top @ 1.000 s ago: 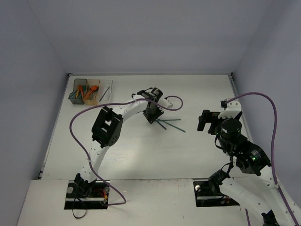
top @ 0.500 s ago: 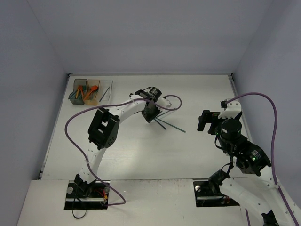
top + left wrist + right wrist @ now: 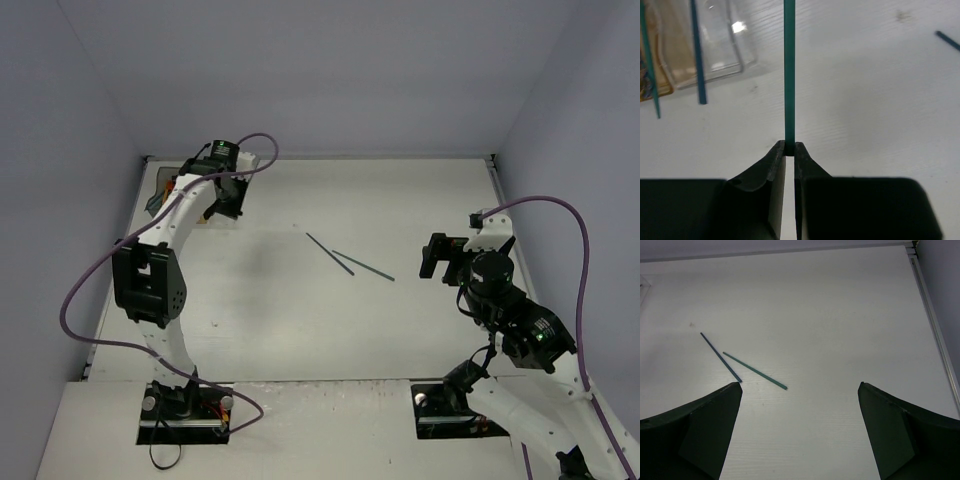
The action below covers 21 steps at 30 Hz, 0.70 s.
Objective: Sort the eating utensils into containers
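My left gripper [image 3: 789,146] is shut on a teal stick [image 3: 789,75] that points straight ahead, its far end running past the clear bin [image 3: 715,45]. A teal stick [image 3: 697,55] leans in that bin, and the amber bin [image 3: 655,60] beside it holds another. From above, the left gripper [image 3: 226,200] hangs over the containers [image 3: 160,192], which the arm mostly hides. Two utensils lie mid-table: a dark blue stick [image 3: 721,357] and a teal stick [image 3: 755,370]. My right gripper [image 3: 800,385] stands open and empty, near them.
The table's back wall and left wall run close to the containers. The right arm [image 3: 500,300] sits at the right side, with its purple cable looping above it. A raised rail [image 3: 935,325] lines the table's right edge.
The left arm has swung from the middle of the table to the far left corner, carrying one teal stick off the pile. Two sticks stay behind. The right arm has not moved.
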Each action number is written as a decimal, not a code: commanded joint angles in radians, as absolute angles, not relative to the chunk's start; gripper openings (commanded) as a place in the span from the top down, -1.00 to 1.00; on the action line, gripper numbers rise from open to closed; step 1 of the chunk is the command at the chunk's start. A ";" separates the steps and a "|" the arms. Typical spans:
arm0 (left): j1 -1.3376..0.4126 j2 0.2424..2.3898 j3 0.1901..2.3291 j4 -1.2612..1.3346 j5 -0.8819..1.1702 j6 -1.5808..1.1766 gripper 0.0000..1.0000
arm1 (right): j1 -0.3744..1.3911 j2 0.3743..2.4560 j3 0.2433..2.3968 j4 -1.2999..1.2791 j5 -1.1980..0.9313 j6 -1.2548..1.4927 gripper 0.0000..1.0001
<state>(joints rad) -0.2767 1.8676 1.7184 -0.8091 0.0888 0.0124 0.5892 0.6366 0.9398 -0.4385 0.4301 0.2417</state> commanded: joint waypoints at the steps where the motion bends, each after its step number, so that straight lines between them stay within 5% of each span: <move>1: -0.171 1.859 1.761 -0.872 0.014 -0.019 1.00 | 0.585 0.658 0.947 -0.387 0.454 0.244 -1.00; 15: -0.054 2.106 2.020 -1.006 -0.026 0.029 1.00 | 0.586 0.684 0.951 -0.387 0.462 0.242 -1.00; 21: -0.053 2.116 2.057 -1.005 -0.005 -0.019 0.67 | 0.586 0.688 0.950 -0.387 0.468 0.242 -1.00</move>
